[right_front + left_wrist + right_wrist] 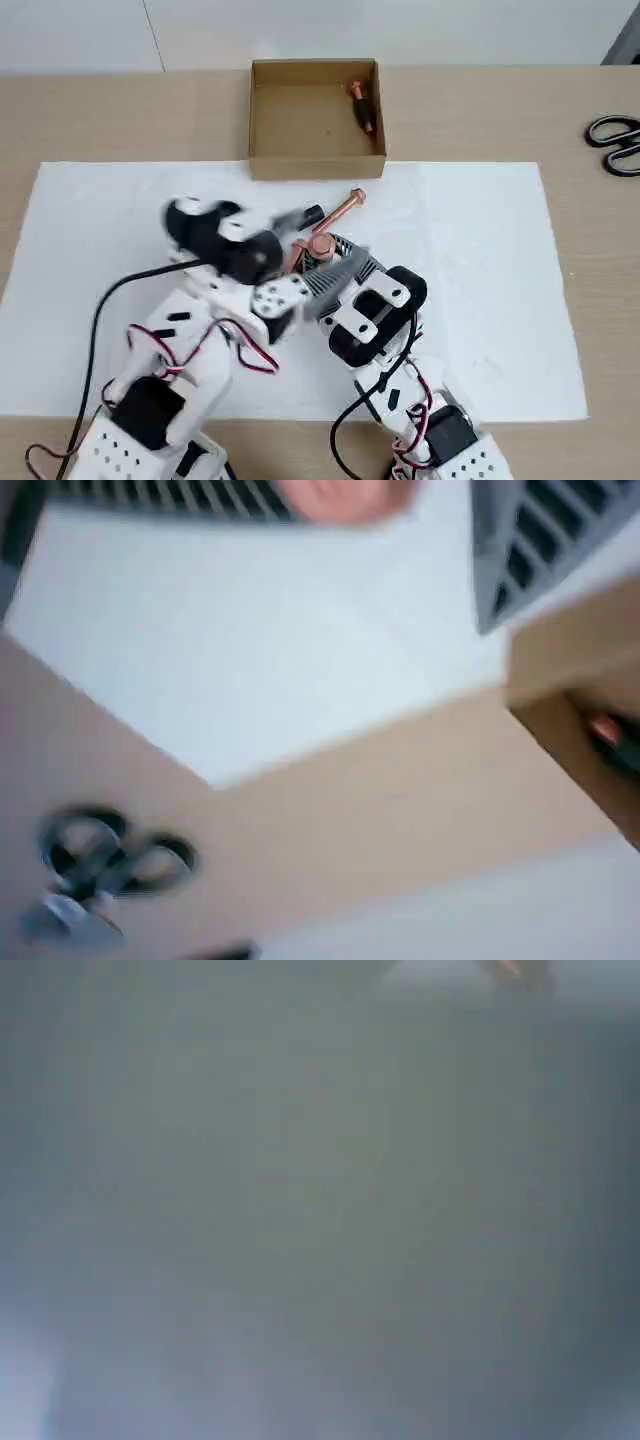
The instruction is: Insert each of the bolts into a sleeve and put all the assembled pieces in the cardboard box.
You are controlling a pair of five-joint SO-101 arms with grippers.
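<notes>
The cardboard box [315,118] stands at the back centre, and one copper bolt in a dark sleeve [361,106] lies inside it, also seen as an assembled piece [612,738] in the left wrist view. A second copper bolt [345,205] lies on the white paper just in front of the box, its tip at a dark sleeve [312,214]. My left gripper [300,265] and right gripper [338,258] meet mid-paper around a third bolt [320,244], whose head [340,495] shows close up. The right gripper holds it.
White paper [480,260] covers the middle of the wooden table. Scissors [615,143] lie at the far right edge, also seen as scissors [100,865]. The right wrist view is blocked by a grey surface close to the lens. Cables trail from both arm bases.
</notes>
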